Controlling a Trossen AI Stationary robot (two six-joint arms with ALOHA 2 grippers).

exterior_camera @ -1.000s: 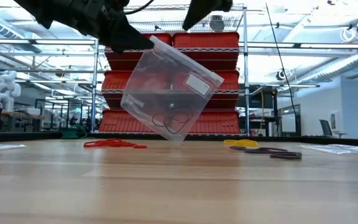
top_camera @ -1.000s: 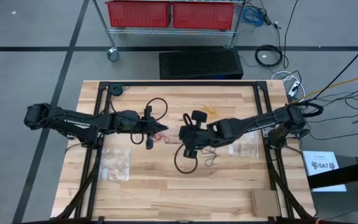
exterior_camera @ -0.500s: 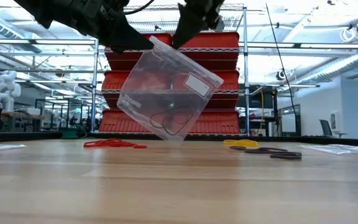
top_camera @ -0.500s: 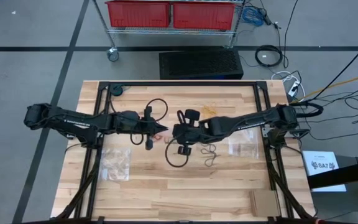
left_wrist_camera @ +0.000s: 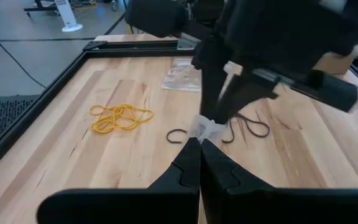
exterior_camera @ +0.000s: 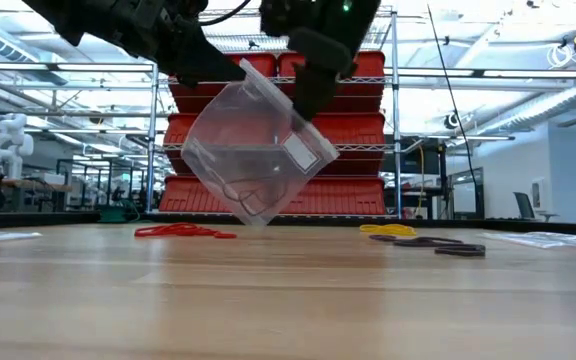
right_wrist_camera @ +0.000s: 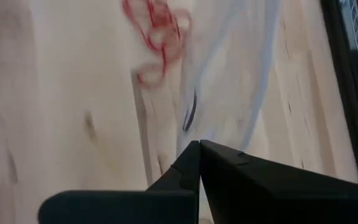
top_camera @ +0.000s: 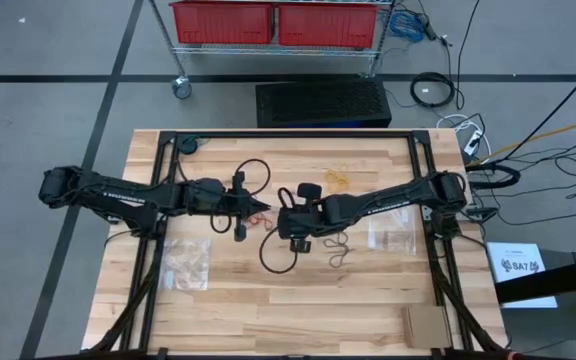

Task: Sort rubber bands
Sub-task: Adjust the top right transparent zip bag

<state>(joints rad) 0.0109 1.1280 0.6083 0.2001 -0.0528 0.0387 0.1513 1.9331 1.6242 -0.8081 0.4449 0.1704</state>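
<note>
A: Start at the left of your high view. What do you see of the rubber bands?

B: You have thin, limp loops in three colours. A red tangle [exterior_camera: 183,231] lies on the table left of centre in your low view. A yellowish tan tangle [left_wrist_camera: 118,117] lies at centre left of your left wrist view. Black loops [exterior_camera: 433,243] lie at the lower right of your low view, and a few more black ones [exterior_camera: 253,196] sit inside the raised bag.

A: How many piles, how many bags?

B: You can count three loose piles on the wood, one per colour. You have three clear bags: one flat [top_camera: 186,262] at the lower left of the table in the high view, one held up [exterior_camera: 258,150] at centre, one flat [top_camera: 392,230] at the right.

A: And the grippers?

B: Your left gripper [exterior_camera: 223,68] is clamped on the raised bag's upper left edge. Your right gripper [exterior_camera: 303,100] is pinched on the same bag's upper right edge. The bag is glossy, see-through film with a white label, hanging tilted above the pale, grained wooden table [top_camera: 268,310].
</note>
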